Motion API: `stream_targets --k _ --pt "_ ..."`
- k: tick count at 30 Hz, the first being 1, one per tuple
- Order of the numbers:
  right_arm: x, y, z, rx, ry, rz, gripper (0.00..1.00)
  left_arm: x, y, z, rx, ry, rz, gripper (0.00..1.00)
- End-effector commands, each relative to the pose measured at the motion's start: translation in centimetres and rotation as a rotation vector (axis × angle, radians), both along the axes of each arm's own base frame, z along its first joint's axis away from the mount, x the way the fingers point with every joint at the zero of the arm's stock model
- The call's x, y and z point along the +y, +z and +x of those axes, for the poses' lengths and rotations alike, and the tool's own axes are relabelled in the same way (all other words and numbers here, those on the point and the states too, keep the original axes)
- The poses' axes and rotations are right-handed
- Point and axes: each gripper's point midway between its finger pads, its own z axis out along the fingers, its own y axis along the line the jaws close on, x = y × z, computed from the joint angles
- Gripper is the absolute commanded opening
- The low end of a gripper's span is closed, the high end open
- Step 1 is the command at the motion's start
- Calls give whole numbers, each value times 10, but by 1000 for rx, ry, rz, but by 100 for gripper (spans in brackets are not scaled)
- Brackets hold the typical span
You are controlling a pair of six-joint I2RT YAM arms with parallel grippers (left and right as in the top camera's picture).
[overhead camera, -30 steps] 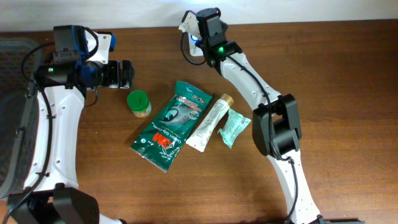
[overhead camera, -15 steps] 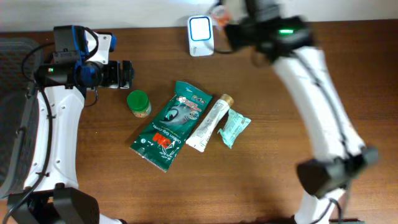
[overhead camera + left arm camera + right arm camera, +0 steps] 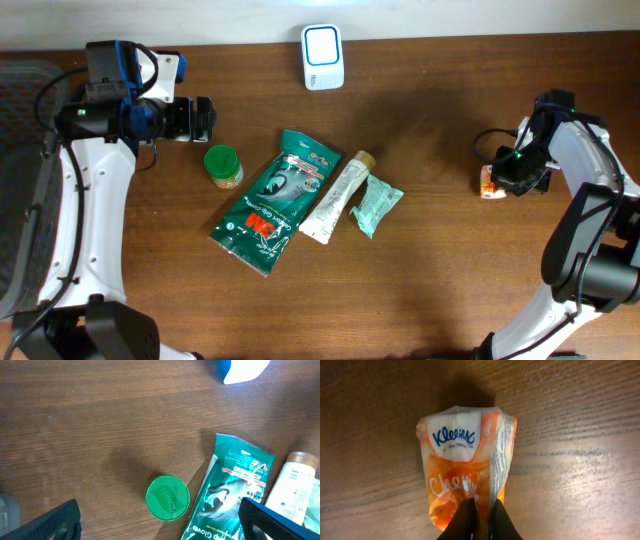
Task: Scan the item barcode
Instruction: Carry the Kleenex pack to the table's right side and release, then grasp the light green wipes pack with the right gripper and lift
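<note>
Orange tissue pack [image 3: 465,460] pinched in right hand [image 3: 480,512], right side of tabletop [image 3: 430,290]; left hand [image 3: 205,119] spread wide near green-lidded jar [image 3: 223,166]

Overhead top-down, wrist views near table [image 3: 430,290]

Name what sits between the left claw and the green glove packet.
A green-lidded jar stands between the open left claw and the glove packet; the overhead view shows it.
</note>
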Motion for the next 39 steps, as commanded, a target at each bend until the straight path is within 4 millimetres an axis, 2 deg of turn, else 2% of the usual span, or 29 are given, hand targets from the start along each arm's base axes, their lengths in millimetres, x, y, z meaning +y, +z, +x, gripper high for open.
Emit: stream_targets --k 1,2,3,4,5,6,7,8,9,10,11,13,15,17,20,22,24,25,26,28,29,30,31,33,34,36,37,39 --pt "0 7 7 -30 -1 -8 73 2 5 0 -17 -10 8 99" --pt "2 19 8 -36 1 4 74 2 5 0 -17 -10 8 99" --pt "6 41 14 -79 40 17 81 2 5 0 -17 -9 7 99" --pt "21 81 28 -173 80 66 88 2 5 0 -17 -9 7 99" --pt "55 123 38 -274 129 189 98 2 5 0 -17 -9 7 99" --pt "91 147 39 -336 187 320 98 2 5 0 -17 -9 7 99" --pt "132 161 38 -364 259 461 98 2 5 0 -17 -9 7 99" --pt "168 153 31 -320 333 504 99 2 5 0 -17 -9 7 99" --pt "187 140 23 -271 379 486 74 2 5 0 -17 -10 8 99" --pt "213 120 12 -199 435 457 35 2 5 0 -17 -9 7 99" --pt "232 104 6 -146 415 443 6 2 5 0 -17 -9 7 99" --pt "260 69 -3 -74 335 330 4 2 5 0 -17 -10 8 99" --pt "293 45 -13 -76 317 341 4 2 5 0 -17 -9 7 99" --pt "305 28 -23 -60 287 350 4 2 5 0 -17 -9 7 99" --pt "297 5 -45 5 271 312 4 2 5 0 -17 -9 7 99" --pt "285 1 -51 39 254 283 4 2 5 0 -17 -10 8 99" --pt "251 -4 -55 85 215 186 4 2 5 0 -17 -9 7 99" --pt "225 -7 -60 121 188 118 4 2 5 0 -17 -10 8 99" --pt "212 -7 -62 141 186 93 4 2 5 0 -17 -9 7 99" --pt "170 -7 -56 148 139 73 6 2 5 0 -17 -9 7 99" --pt "162 -3 -47 122 157 94 8 2 5 0 -17 -9 7 99" --pt "162 5 -40 92 192 140 9 2 5 0 -17 -9 7 99" --pt "165 22 -30 47 235 210 12 2 5 0 -17 -9 7 99" --pt "154 67 -10 -47 225 243 35 2 5 0 -17 -9 7 99" --pt "144 79 -5 -70 204 240 55 2 5 0 -17 -9 7 99" --pt "136 73 1 -83 226 234 73 2 5 0 -17 -9 7 99" --pt "137 61 1 -58 249 245 75 2 5 0 -17 -9 7 99" --pt "154 33 0 -4 317 367 78 2 5 0 -17 -10 8 99"
